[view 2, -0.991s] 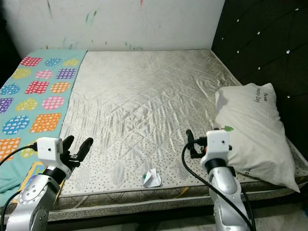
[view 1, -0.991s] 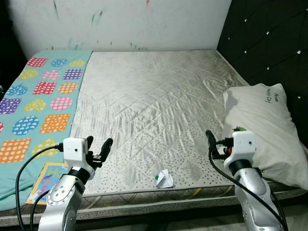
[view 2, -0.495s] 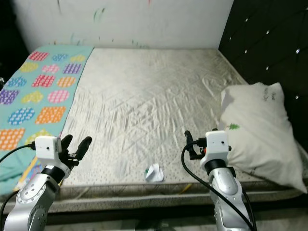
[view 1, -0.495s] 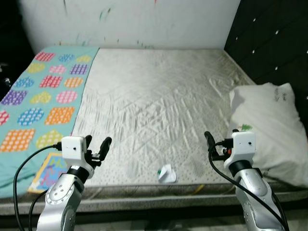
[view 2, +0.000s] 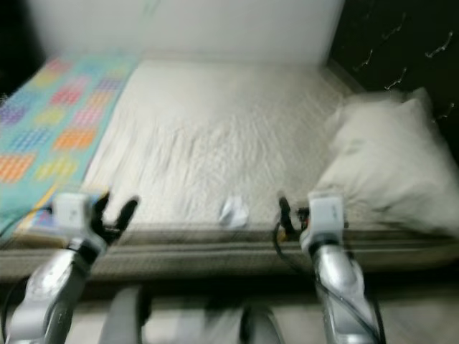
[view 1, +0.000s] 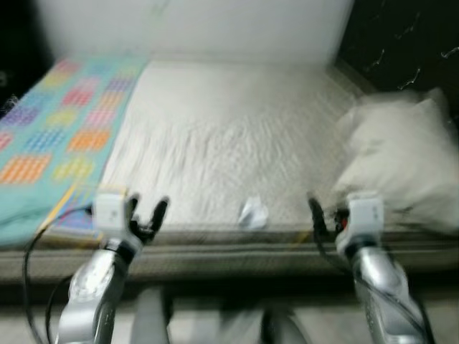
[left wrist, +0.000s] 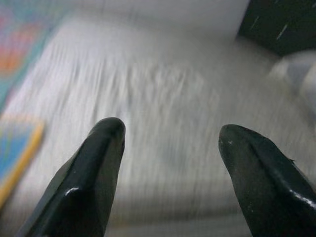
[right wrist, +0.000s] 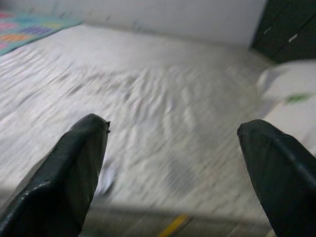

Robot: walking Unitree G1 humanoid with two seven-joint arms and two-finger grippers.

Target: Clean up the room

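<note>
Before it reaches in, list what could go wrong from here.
The head views are blurred, so aim at the crumpled paper may be off. The paper sits near the mattress edge; a nudge could knock it to the floor. Both the left gripper and right gripper hang open, short of it.

Pretty sure we're in a bedroom in someone's home here, blurry as it all is. We've got a big bed (view 1: 229, 136) with a bare quilted mattress, a white pillow (view 1: 401, 165) over at the right side next to a dark tufted headboard (view 1: 401, 36), and a teal blanket (view 1: 50, 129) with colourful patches on the left. A plain white wall (view 1: 193, 25) sits behind it.
</note>
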